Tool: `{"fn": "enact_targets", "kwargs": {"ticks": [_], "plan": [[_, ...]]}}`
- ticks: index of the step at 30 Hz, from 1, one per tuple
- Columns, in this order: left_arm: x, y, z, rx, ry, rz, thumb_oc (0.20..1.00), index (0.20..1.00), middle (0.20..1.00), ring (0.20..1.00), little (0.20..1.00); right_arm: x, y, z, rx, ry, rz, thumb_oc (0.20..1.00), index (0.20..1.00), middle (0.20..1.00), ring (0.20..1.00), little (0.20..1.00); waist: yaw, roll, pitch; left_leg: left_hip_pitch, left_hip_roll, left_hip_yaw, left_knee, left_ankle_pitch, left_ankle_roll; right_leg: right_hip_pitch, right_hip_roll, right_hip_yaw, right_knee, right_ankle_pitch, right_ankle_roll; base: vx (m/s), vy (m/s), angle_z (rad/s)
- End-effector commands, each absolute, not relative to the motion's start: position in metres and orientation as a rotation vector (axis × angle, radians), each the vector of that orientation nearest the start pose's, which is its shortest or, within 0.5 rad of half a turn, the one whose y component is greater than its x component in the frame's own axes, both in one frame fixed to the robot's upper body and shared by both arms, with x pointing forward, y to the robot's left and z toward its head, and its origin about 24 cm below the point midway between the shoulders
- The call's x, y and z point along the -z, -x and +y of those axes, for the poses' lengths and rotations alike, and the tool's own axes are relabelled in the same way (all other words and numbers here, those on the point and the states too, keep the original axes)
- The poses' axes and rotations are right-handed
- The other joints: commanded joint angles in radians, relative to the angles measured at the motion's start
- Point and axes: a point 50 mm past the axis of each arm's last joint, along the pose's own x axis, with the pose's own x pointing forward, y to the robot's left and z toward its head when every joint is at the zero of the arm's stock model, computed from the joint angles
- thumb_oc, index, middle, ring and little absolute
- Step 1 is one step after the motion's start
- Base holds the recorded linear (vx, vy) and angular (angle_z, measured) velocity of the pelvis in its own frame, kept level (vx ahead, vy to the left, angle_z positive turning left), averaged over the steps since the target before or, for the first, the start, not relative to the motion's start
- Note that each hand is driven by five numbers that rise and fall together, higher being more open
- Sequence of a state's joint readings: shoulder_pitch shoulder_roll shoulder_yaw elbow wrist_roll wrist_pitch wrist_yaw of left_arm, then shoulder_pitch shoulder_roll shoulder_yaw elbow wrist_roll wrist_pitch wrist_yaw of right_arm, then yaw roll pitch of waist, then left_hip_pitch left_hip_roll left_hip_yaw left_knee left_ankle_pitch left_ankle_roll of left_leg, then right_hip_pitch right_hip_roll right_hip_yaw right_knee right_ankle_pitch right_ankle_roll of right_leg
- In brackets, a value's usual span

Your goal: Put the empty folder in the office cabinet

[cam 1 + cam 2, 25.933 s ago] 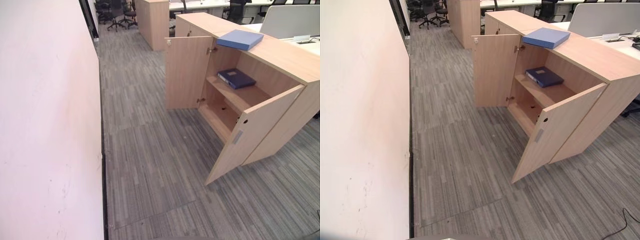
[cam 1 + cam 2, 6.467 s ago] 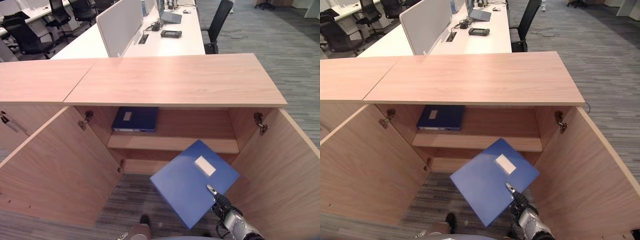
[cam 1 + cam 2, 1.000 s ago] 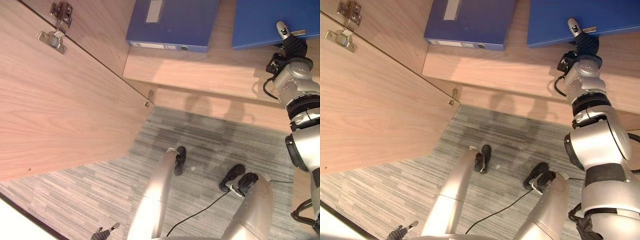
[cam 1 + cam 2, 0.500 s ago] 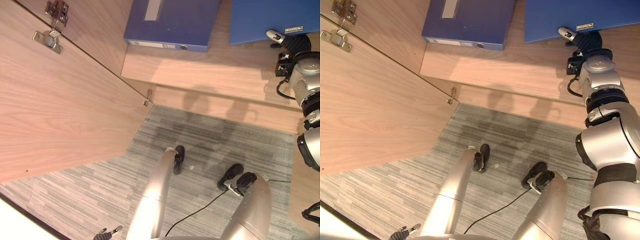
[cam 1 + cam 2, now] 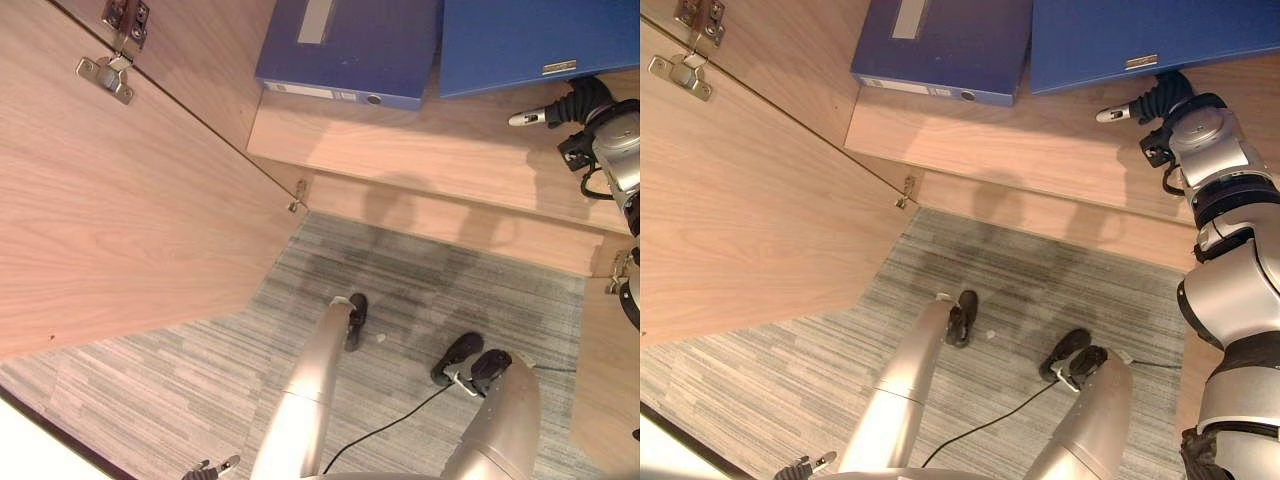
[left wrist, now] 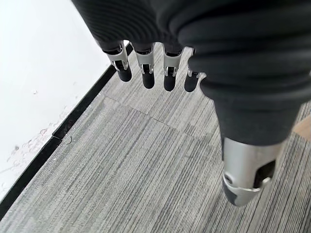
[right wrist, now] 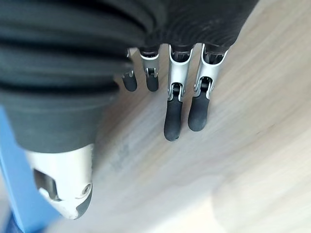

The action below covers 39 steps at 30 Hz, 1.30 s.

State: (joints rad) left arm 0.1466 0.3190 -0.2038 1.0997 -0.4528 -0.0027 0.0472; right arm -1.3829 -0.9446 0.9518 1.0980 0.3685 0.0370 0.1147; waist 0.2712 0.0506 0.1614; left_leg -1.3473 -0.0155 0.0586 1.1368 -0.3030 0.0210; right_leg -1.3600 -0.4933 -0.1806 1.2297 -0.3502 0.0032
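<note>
The light blue folder is tilted over the cabinet shelf, its right side raised, to the right of a darker blue binder. My right hand hovers just in front of the folder's near edge, apart from it, thumb pointing left. In the right wrist view its fingers hang relaxed over the bare wood, holding nothing, with the folder's blue edge beside the thumb. My left hand hangs low at my side over the carpet, open and idle.
The cabinet's left door stands open, with hinges on its inner face. A lower wooden board runs under the shelf. Grey striped carpet covers the floor, and a white wall with a black skirting stands by my left hand.
My right hand has taken its thumb off the folder and drawn back a little to the left. The folder is now tilted over the shelf, slid a little toward the binder.
</note>
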Motion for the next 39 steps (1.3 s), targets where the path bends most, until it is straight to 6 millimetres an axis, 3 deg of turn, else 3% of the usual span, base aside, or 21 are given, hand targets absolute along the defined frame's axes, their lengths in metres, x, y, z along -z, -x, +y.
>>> {"fn": "enact_targets", "kwargs": {"ticks": [1,13,24,31,35,39], "plan": [[0.150,-0.051,0.288,-0.393,-0.080,1.249,1.000,1.000,1.000,1.000,1.000,-0.246,-0.392,-0.294,-0.027,1.061,0.223,1.000,1.000,1.000,1.000,1.000,0.018,-0.001,0.075,0.024,0.035,-0.020,-0.078,-0.005,-0.021,0.078,-0.023,0.089,-0.121,0.048,0.037,0.00,0.000,0.00],[0.151,-0.055,0.284,-0.396,-0.034,1.232,1.000,1.000,1.000,1.000,1.000,-0.220,-0.377,-0.284,-0.286,1.308,0.331,1.000,1.000,1.000,1.000,1.000,-0.018,-0.020,0.070,0.018,0.046,-0.021,-0.082,-0.007,-0.025,0.072,-0.026,0.090,-0.130,0.056,0.040,0.00,0.000,0.00],[0.151,-0.077,0.276,-0.396,0.000,1.189,1.000,1.000,1.000,1.000,1.000,-0.197,-0.366,-0.257,-0.484,1.430,0.319,1.000,1.000,1.000,1.000,1.000,-0.059,-0.034,0.068,0.009,0.056,-0.023,-0.089,-0.008,-0.024,0.066,-0.021,0.091,-0.145,0.062,0.041,0.00,-0.002,-0.02],[0.150,-0.082,0.276,-0.402,0.009,1.185,1.000,1.000,1.000,1.000,1.000,-0.200,-0.361,-0.237,-0.572,1.427,0.263,1.000,1.000,1.000,1.000,1.000,-0.069,-0.043,0.059,-0.002,0.060,-0.025,-0.089,-0.007,-0.021,0.054,-0.014,0.093,-0.146,0.063,0.038,0.00,-0.002,-0.01],[0.150,-0.085,0.275,-0.411,0.015,1.184,1.000,1.000,1.000,1.000,1.000,-0.208,-0.364,-0.235,-0.544,1.523,0.251,1.000,1.000,1.000,1.000,1.000,-0.073,-0.047,0.060,-0.002,0.062,-0.028,-0.093,-0.005,-0.021,0.057,-0.014,0.091,-0.154,0.069,0.041,-0.01,-0.006,-0.10],[0.148,-0.091,0.279,-0.435,0.004,1.177,1.000,1.000,1.000,1.000,1.000,-0.233,-0.378,-0.206,-0.496,1.561,0.106,1.000,1.000,1.000,1.000,1.000,-0.074,-0.048,0.058,-0.001,0.070,-0.029,-0.092,-0.004,-0.018,0.056,-0.009,0.090,-0.157,0.074,0.039,-0.01,-0.003,-0.04]]}}
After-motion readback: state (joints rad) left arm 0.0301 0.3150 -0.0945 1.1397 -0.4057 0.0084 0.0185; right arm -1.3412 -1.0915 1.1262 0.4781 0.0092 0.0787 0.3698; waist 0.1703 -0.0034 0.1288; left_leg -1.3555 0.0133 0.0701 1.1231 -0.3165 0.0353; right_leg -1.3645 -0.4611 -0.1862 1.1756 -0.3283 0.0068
